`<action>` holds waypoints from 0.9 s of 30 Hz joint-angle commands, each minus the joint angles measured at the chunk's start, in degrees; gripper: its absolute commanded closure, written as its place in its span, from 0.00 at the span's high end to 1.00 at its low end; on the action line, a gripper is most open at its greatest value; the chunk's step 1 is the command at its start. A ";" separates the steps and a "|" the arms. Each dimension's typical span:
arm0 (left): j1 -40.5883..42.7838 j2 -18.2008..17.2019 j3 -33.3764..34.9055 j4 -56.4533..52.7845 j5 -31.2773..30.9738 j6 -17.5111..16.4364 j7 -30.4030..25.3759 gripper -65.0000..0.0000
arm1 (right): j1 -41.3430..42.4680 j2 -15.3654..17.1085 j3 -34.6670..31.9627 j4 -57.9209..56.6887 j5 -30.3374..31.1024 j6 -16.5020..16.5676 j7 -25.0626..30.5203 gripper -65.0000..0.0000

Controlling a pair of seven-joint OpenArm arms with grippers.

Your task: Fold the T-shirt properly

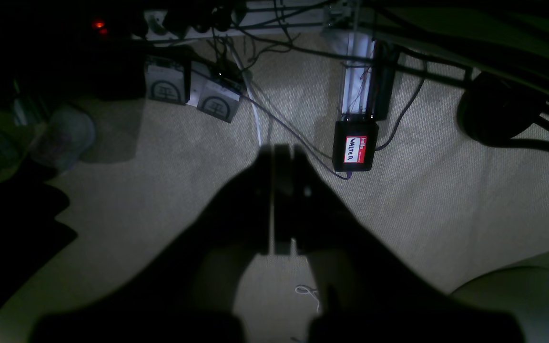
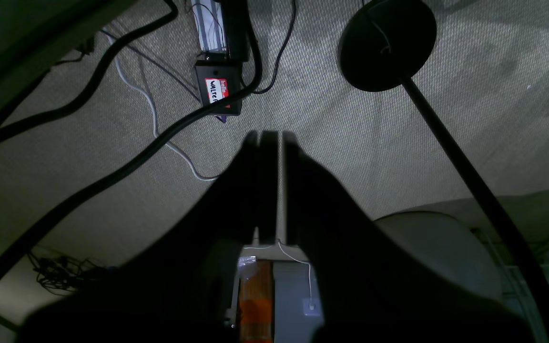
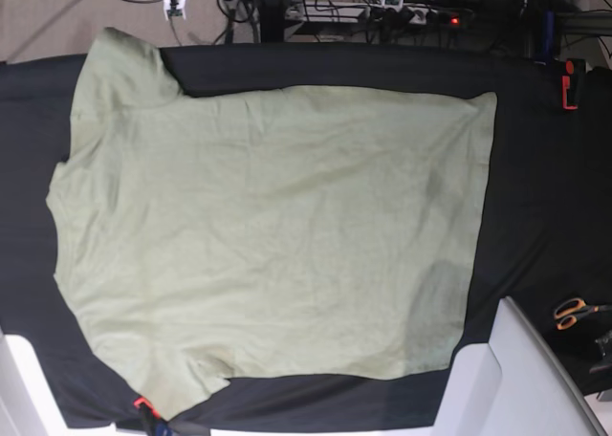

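The pale sage-green T-shirt lies spread flat on the black table cloth in the base view. Its collar points to the left and its straight hem is to the right. Neither gripper touches it, and both are out of sight in the base view. Only white arm links show there, at the bottom right and bottom left. In the left wrist view my left gripper is shut and empty, aimed at the carpet. My right gripper is likewise shut on nothing above the floor.
Orange-handled scissors lie on the cloth at the right edge, and a red clamp sits at the far right. On the carpet are cables, a black box with a red label and a round black stand base.
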 commanded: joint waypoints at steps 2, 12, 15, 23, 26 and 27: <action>0.66 -0.26 -0.01 -0.16 0.17 0.34 -0.41 0.00 | -0.45 0.16 0.17 -0.03 0.03 0.03 0.12 0.02; 1.36 -0.26 -0.01 0.28 -0.01 0.34 -0.59 0.00 | -0.45 0.16 0.17 -0.03 0.12 -0.05 0.12 0.02; 1.45 -0.88 -0.01 0.28 -0.10 0.34 -0.59 0.00 | -0.45 0.16 0.25 -0.03 0.12 -0.05 0.12 0.02; 1.45 -1.05 0.25 0.28 0.34 0.34 -0.59 0.00 | -0.45 0.16 -0.10 0.33 -0.06 -0.05 0.12 0.01; 1.45 -1.05 -0.01 0.28 0.34 0.34 -0.59 0.00 | -0.45 0.16 -0.10 0.33 -0.06 -0.05 0.12 0.01; 1.45 -1.05 -0.01 0.28 0.34 0.34 -0.59 0.00 | -0.45 0.16 -0.10 0.33 -0.06 -0.05 0.12 0.01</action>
